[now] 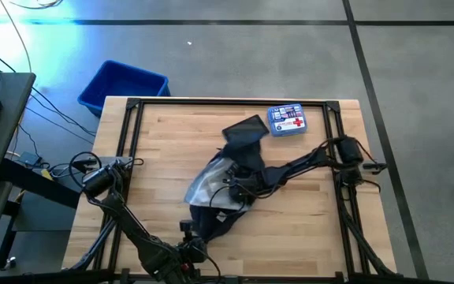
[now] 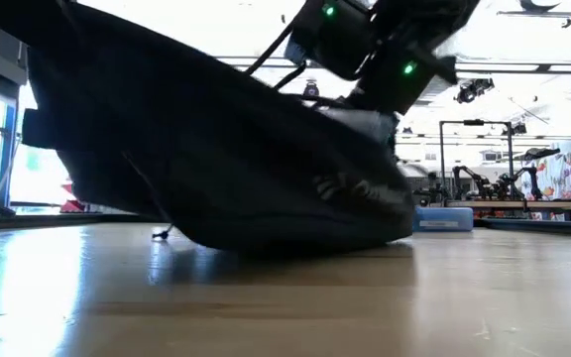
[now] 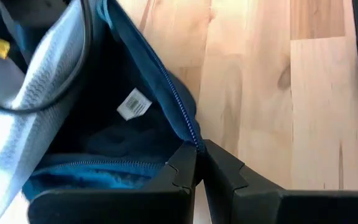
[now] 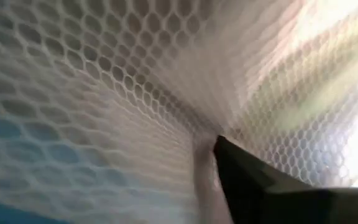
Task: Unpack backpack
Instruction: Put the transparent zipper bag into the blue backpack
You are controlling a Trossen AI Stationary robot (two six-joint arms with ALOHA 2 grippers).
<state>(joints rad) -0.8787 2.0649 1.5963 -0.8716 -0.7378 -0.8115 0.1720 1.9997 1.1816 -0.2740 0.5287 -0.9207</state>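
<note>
The dark navy backpack (image 1: 223,189) lies in the middle of the table, its mouth open and grey lining showing. In the low view the backpack (image 2: 216,149) rests on the table by its lower side, with its left part raised. My left gripper (image 1: 198,230) is at the backpack's near end, shut on the zipper rim (image 3: 191,134). My right gripper (image 1: 239,185) reaches in from the table's right and is sunk inside the bag. Its wrist view shows only white mesh lining (image 4: 117,93) close up. My left gripper pinches the zipper edge of the backpack's opening (image 3: 194,140) between its two fingers, at their free ends. It comes from the table's left side. The rim is held up and the bag's interior (image 3: 104,124) gapes beside it, while the bag's lower side stays on the table.
A blue-and-white first-aid box (image 1: 288,120) sits near the far edge, with a flat black case (image 1: 247,130) beside it against the backpack's far end. A bright blue plastic bin (image 1: 123,85) stands off the table's far left corner. Bare wood (image 1: 306,229) lies to the right and near.
</note>
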